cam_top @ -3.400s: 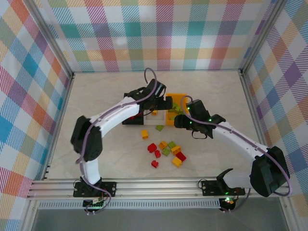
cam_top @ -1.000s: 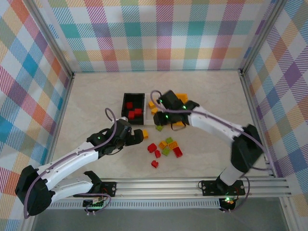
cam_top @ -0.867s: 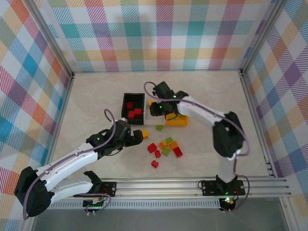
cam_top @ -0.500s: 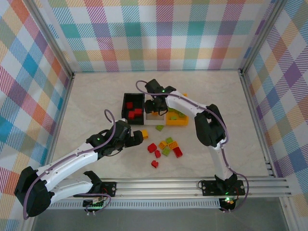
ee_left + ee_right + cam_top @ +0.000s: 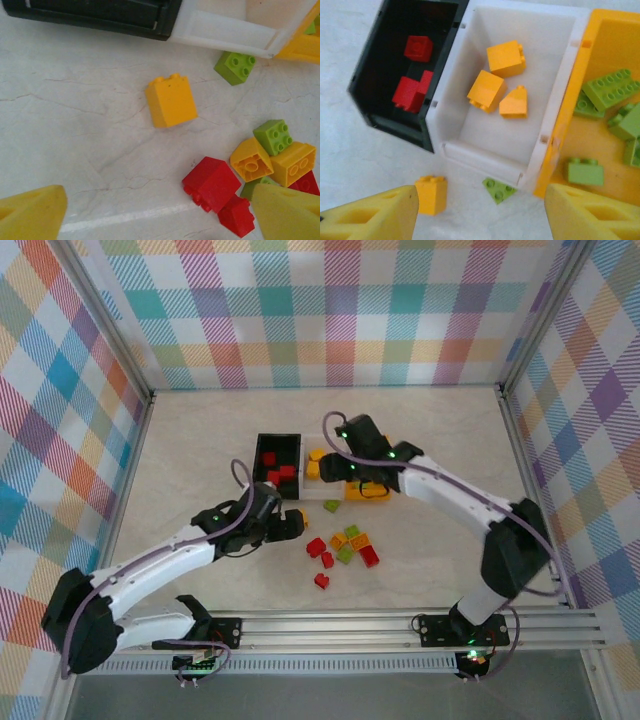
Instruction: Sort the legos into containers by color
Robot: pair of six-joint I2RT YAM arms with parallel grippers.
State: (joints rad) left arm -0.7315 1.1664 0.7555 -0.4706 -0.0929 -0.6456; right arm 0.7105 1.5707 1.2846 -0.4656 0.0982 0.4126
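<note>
Three containers stand side by side: the black bin [image 5: 395, 127] holds red legos [image 5: 410, 92], the white bin [image 5: 485, 155] holds three orange-yellow legos [image 5: 487, 90], and the orange-yellow bin [image 5: 610, 50] holds green legos [image 5: 607, 90]. My right gripper [image 5: 345, 468] hangs open and empty above the white bin. An orange-yellow lego [image 5: 171, 100] and a green one [image 5: 235, 66] lie on the table in front of the bins. My left gripper [image 5: 290, 525] is open just short of that orange-yellow lego, its fingertips [image 5: 30, 215] wide apart over bare table beside red legos [image 5: 212, 182].
A loose pile of red, green and orange-yellow legos [image 5: 347, 545] lies right of my left gripper. One red lego [image 5: 321, 581] sits alone nearer the front. The black bin [image 5: 257, 465] is just behind my left gripper. Plaid walls enclose the table.
My right gripper has swung left over the white bin. My left gripper has slid left toward the orange-yellow lego and its jaws have narrowed slightly.
</note>
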